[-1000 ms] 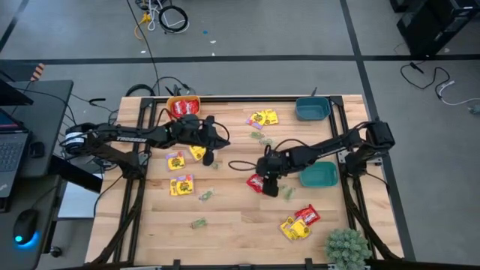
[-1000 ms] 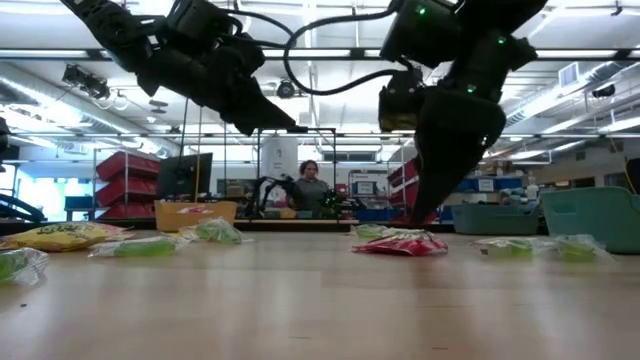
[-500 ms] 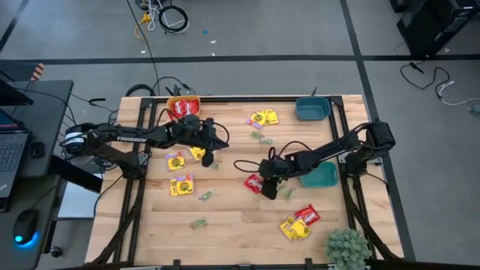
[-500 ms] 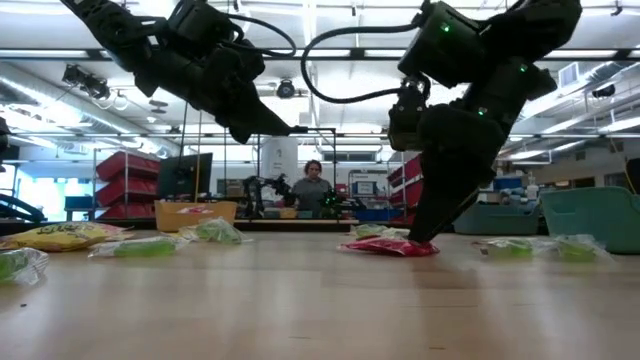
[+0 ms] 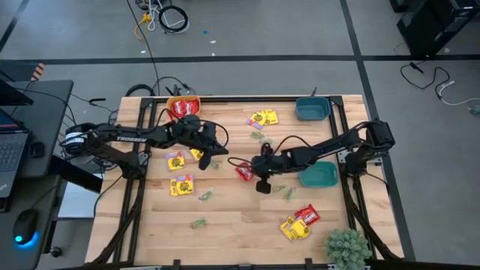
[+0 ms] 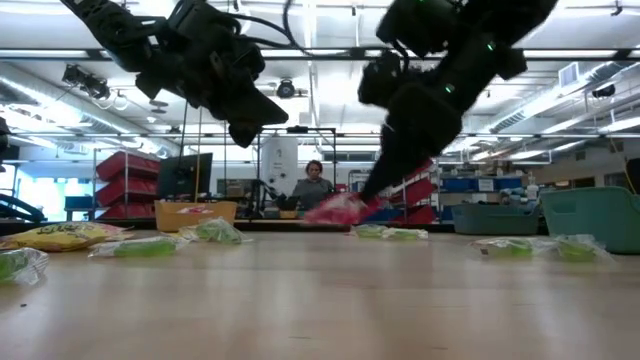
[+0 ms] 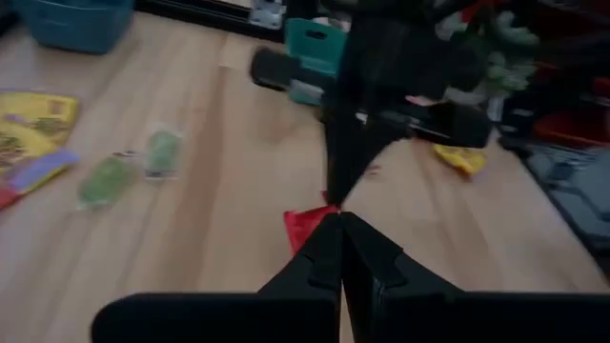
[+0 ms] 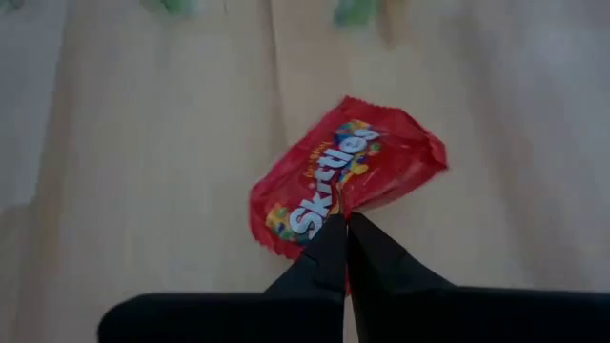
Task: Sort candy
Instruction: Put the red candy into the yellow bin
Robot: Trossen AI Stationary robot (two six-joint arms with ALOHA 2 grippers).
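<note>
A red candy packet (image 8: 348,176) is lifted off the table near its middle, with my right gripper (image 5: 250,171) shut on it. In the low view this packet (image 6: 335,210) hangs above the wood. My left gripper (image 5: 219,148) hovers to the left of it, shut and holding nothing, above a yellow packet (image 5: 197,154). More yellow candy (image 5: 181,185), pale green candy (image 5: 204,195) and a red and yellow pile (image 5: 300,222) lie flat on the table. My right gripper pinches the red packet by one edge (image 8: 345,211) between its two fingertips. The fingers come slanting down from the table's right side. The packet sticks out beyond the fingertips, tilted, clear of the table.
An orange bowl (image 5: 184,106) holding red candy stands at the far left. One teal bowl (image 5: 313,109) stands at the far right, another (image 5: 319,177) at the right edge. A green plant (image 5: 346,246) sits at the near right corner. A person shows far behind the table.
My right gripper has shut on the red packet, then risen and gone toward the table's left. The packet, which lay flat on the table, is now lifted clear. My left gripper has turned a little at the wrist without changing place.
</note>
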